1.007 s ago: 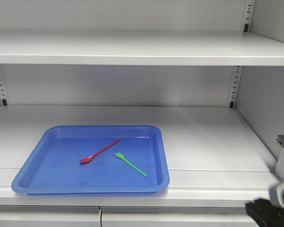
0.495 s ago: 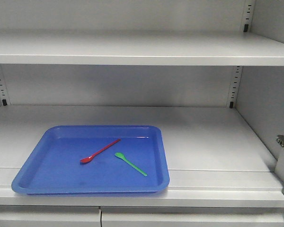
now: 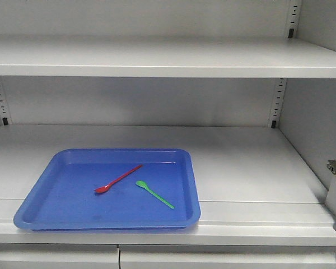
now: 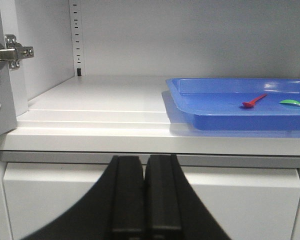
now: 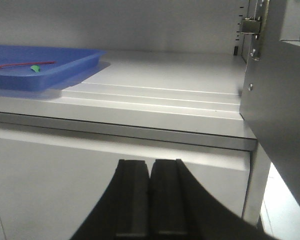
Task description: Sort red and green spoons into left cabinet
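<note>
A red spoon (image 3: pixel 119 179) and a green spoon (image 3: pixel 154 194) lie side by side in a blue tray (image 3: pixel 39 197) on the lower shelf of the grey cabinet (image 3: pixel 241 162). The left wrist view shows the red spoon (image 4: pixel 253 101) and green spoon (image 4: pixel 295 103) in the tray (image 4: pixel 200 107) at upper right. My left gripper (image 4: pixel 144 162) is shut and empty, below the shelf's front edge. My right gripper (image 5: pixel 150 165) is also shut and empty, low in front of the shelf, far right of the tray (image 5: pixel 65 67). Neither gripper appears in the front view.
An upper shelf (image 3: pixel 157 56) spans the cabinet above the tray. Open doors with metal hinges stand at the left (image 4: pixel 5 52) and right (image 5: pixel 252 25). White drawer fronts (image 4: pixel 55 195) sit under the shelf.
A dark gripper part seen at the front view's lower right a second ago has left that view. The spoons and tray have not moved.
</note>
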Tool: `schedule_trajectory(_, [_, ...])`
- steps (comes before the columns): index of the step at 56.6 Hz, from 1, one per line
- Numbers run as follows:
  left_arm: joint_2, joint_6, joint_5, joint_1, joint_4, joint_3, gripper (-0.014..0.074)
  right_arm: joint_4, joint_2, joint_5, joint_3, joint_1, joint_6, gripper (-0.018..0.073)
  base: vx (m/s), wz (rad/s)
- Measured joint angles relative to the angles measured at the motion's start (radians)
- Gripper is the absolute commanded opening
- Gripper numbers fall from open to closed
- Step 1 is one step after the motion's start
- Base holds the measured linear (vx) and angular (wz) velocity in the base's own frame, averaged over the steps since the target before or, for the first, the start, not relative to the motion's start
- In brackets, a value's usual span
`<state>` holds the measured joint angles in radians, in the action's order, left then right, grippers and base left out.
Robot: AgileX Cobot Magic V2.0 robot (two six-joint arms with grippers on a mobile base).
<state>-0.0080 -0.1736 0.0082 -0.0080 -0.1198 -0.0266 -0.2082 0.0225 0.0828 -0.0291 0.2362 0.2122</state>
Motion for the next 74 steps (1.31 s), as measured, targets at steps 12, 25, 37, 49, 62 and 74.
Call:
schedule_trajectory(12, [0.000,0.000,0.001,0.000,0.000,0.000,-0.0008,0.000,-0.034,0.051,0.000,0.000,-0.001,-0.0009,0.00,0.00])
schedule_trajectory(25, [0.000,0.000,0.001,0.000,0.000,0.000,-0.0008,0.000,-0.034,0.052,0.000,0.000,-0.002,-0.0009,0.00,0.00])
schedule_trajectory(37, [0.000,0.000,0.002,0.000,0.000,0.000,-0.0008,0.000,-0.034,0.053,0.000,0.000,-0.002,-0.0009,0.00,0.00])
schedule_trajectory(49, [0.000,0.000,0.002,0.000,0.000,0.000,-0.0008,0.000,-0.034,0.054,0.000,0.000,-0.002,-0.0009,0.00,0.00])
schedule_trajectory(62, [0.000,0.000,0.002,0.000,0.000,0.000,-0.0008,0.000,-0.034,0.054,0.000,0.000,-0.002,-0.0009,0.00,0.00])
schedule_trajectory(74, [0.000,0.000,0.002,0.000,0.000,0.000,-0.0008,0.000,-0.034,0.055,0.000,0.000,-0.002,-0.0009,0.00,0.00])
